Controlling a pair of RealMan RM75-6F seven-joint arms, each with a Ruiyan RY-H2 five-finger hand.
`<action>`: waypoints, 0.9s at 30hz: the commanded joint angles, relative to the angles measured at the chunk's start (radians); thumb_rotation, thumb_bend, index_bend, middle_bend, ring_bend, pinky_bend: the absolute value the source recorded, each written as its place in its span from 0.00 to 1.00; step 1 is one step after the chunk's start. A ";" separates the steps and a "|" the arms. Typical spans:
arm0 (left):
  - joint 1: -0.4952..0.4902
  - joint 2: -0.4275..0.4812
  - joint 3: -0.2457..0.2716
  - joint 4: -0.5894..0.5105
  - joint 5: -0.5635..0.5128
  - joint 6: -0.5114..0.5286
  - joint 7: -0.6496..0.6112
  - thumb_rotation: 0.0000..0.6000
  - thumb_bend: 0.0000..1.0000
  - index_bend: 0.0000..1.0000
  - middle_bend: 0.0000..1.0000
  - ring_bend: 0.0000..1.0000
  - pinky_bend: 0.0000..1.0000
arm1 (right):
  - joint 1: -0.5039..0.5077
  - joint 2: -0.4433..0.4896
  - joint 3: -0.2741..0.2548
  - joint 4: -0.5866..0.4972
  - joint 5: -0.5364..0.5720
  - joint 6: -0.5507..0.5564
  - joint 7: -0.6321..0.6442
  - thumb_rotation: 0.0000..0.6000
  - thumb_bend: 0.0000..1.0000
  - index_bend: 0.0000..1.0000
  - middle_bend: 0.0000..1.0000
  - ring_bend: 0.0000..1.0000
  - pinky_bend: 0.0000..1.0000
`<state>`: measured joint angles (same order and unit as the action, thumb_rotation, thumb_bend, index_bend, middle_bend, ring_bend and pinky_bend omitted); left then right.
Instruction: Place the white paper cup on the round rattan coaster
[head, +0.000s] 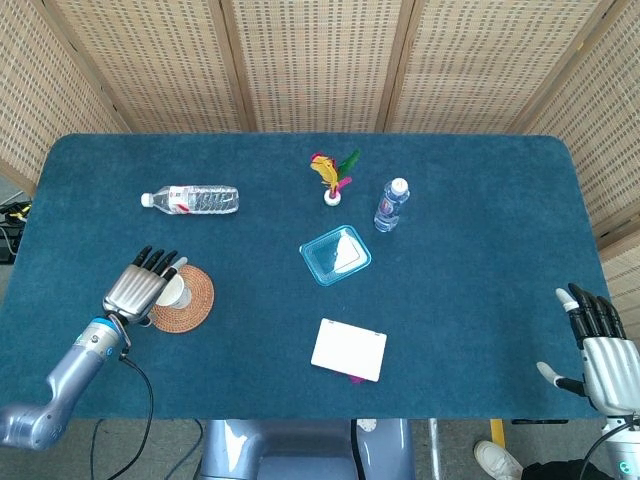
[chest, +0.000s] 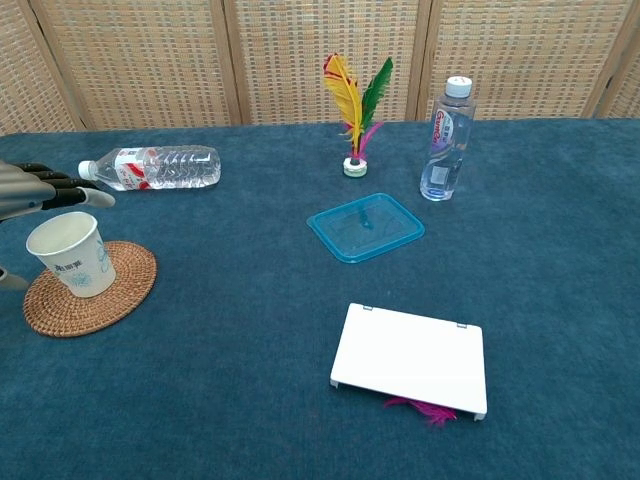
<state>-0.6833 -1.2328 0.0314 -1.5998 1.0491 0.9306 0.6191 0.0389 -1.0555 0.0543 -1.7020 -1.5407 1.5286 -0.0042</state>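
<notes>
- The white paper cup (chest: 72, 253) stands on the round rattan coaster (chest: 92, 288), near the table's (head: 480, 260) left edge, leaning slightly in the chest view.
- The left hand (head: 140, 283) hovers at the cup's left side with its fingers spread and holds nothing; in the chest view its fingertips (chest: 60, 192) pass just behind the cup's rim without touching it.
- The right hand (head: 598, 345) sits off the table's front right corner, fingers extended and apart, empty.
- A plastic bottle (head: 192, 199) lies on its side toward the back left.
- A feather shuttlecock (head: 333, 178) and a small upright bottle (head: 391, 205) stand near the back middle.
- A blue lid (head: 335, 255) lies at the centre, with a white box (head: 348, 349) nearer the front edge.
</notes>
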 joint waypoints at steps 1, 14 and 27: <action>0.016 0.016 -0.011 -0.019 0.004 0.032 -0.025 1.00 0.20 0.00 0.00 0.00 0.00 | 0.000 0.000 0.000 0.000 0.000 0.001 0.000 1.00 0.12 0.04 0.00 0.00 0.00; 0.275 0.106 0.025 -0.180 0.232 0.491 -0.128 1.00 0.20 0.00 0.00 0.00 0.00 | 0.005 -0.006 -0.008 -0.006 -0.017 -0.006 -0.025 1.00 0.12 0.04 0.00 0.00 0.00; 0.495 0.077 0.118 -0.235 0.425 0.734 -0.101 1.00 0.20 0.00 0.00 0.00 0.00 | 0.010 -0.016 -0.016 -0.017 -0.035 -0.012 -0.068 1.00 0.12 0.04 0.00 0.00 0.00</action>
<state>-0.2124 -1.1530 0.1334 -1.8268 1.4522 1.6472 0.5206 0.0487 -1.0704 0.0390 -1.7181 -1.5745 1.5177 -0.0705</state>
